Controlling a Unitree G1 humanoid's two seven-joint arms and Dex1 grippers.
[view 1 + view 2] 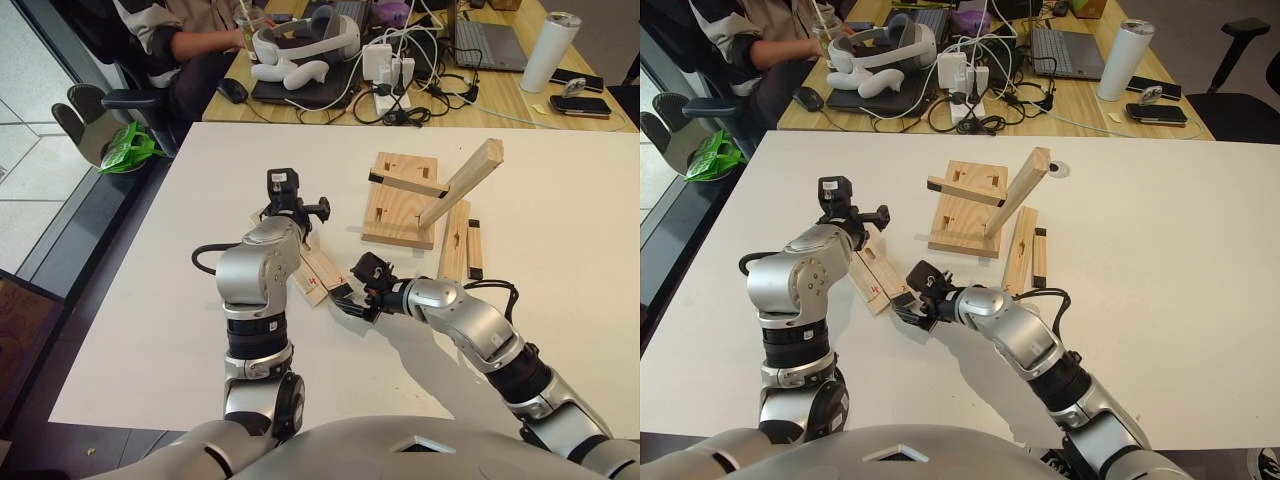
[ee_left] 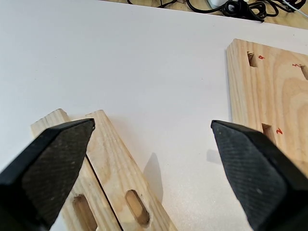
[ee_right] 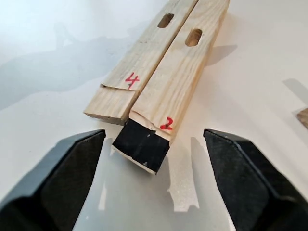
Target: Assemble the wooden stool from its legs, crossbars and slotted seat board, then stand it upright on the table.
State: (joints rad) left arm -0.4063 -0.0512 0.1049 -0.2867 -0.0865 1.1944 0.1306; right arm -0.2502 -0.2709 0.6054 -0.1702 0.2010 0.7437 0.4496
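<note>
legs (image 1: 318, 275): partly behind left arm (image 1: 258, 270) | seat board (image 2: 269, 86): cut by edge

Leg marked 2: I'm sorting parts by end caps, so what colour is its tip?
The tip is black, clearest in the right wrist view.

One slotted seat board (image 1: 960, 235). Four legs: a numbered pair (image 3: 159, 72), a tilted leg (image 1: 1023, 185), a flat leg (image 1: 1020, 250). Two crossbars (image 1: 962, 190).

arms (image 1: 255, 280): silver rounded shells, black joint rings | cables (image 1: 203, 256): black loops | gripper fingers (image 2: 53, 163): black, cross-hatched
</note>
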